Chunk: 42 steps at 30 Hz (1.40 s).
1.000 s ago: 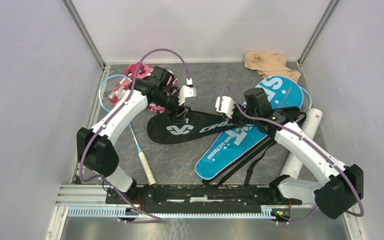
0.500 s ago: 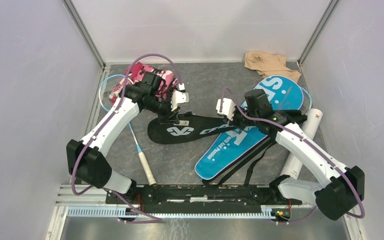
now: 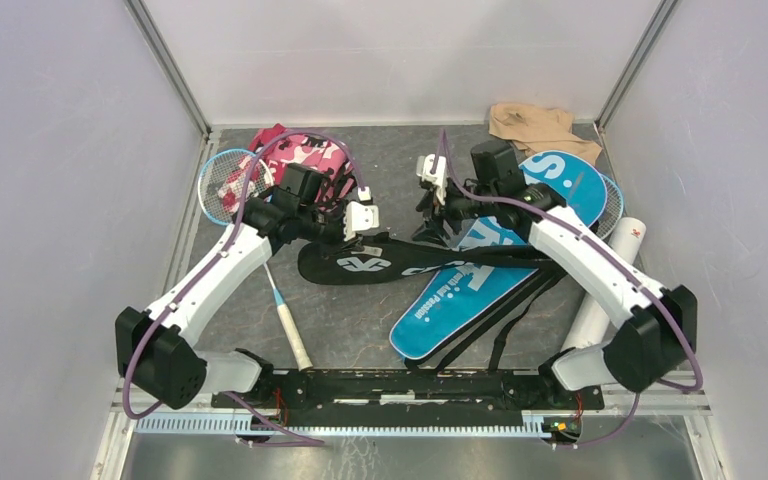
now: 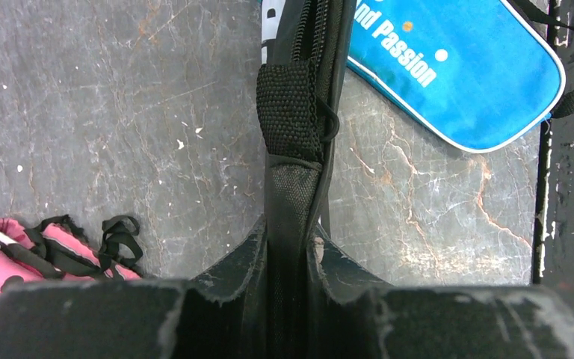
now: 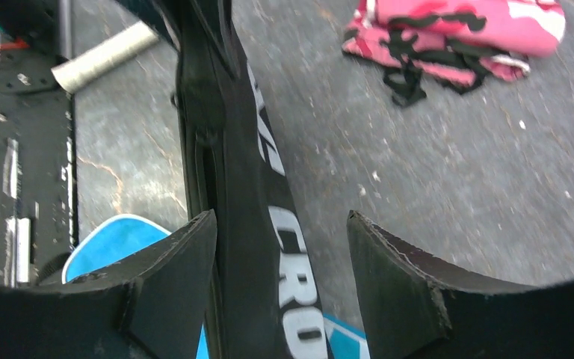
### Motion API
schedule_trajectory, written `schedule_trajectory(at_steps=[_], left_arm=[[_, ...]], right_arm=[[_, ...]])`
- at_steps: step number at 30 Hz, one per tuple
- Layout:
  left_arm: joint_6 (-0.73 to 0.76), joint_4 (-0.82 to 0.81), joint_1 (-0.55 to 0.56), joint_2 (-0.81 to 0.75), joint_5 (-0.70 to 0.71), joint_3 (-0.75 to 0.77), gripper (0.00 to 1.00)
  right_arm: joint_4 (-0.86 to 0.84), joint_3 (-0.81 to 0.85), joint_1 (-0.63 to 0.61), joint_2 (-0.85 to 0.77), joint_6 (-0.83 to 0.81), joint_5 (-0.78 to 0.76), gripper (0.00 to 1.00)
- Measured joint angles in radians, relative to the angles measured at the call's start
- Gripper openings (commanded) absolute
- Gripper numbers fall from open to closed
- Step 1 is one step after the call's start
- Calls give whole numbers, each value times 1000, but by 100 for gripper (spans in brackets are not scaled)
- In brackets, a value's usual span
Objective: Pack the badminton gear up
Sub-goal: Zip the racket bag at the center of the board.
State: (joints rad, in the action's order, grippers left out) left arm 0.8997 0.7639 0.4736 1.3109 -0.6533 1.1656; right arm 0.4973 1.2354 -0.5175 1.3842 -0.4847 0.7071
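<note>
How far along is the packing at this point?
Done: nothing visibly packed. In hand: the left gripper is clamped on an edge of the black cover; the right gripper is open astride it. Remaining: the racket and white tube lie loose, and the blue cover lies flat.

1. Table: grey, mottled, scratched. I count six things on it.
2. Pink camouflage cloth: far left, bunched.
3. Racket: left side, head at the pink cloth's edge, white handle toward the near edge.
4. Black cover: centre, crossing over the blue one; I cannot tell how much of it rests on the surface.
5. Blue cover: right of centre, lying diagonally.
6. White tube: right side, near the blue cover.
7. Beige cloth: far right corner, crumpled.
</note>
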Motion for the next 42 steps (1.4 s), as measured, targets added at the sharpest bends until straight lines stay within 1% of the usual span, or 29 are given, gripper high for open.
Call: schedule_trajectory(at_steps=[5, 8, 13, 19, 29, 33, 38, 39, 42], left_arm=[[0, -54, 16, -9, 0, -25, 2], [-1, -64, 27, -9, 3, -28, 2], [-10, -82, 28, -10, 5, -35, 2], [-26, -107, 28, -10, 6, -43, 2], [-43, -112, 32, -10, 13, -43, 2], [-51, -113, 33, -10, 16, -43, 2], [-55, -113, 33, -10, 17, -43, 2], [-55, -114, 33, -10, 18, -43, 2], [-60, -117, 33, -10, 23, -43, 2]], right_arm=[[-35, 77, -24, 102, 36, 123, 70], [-39, 79, -57, 134, 39, 161, 66], [-37, 79, -83, 156, 34, 179, 55], [-32, 87, -84, 163, 31, 204, 41], [-9, 90, -89, 170, -4, 228, 36], [10, 105, -90, 177, -26, 228, 26], [27, 124, -89, 190, -45, 222, 2], [29, 127, -90, 190, -48, 219, 0], [37, 133, -92, 190, -46, 202, 0]])
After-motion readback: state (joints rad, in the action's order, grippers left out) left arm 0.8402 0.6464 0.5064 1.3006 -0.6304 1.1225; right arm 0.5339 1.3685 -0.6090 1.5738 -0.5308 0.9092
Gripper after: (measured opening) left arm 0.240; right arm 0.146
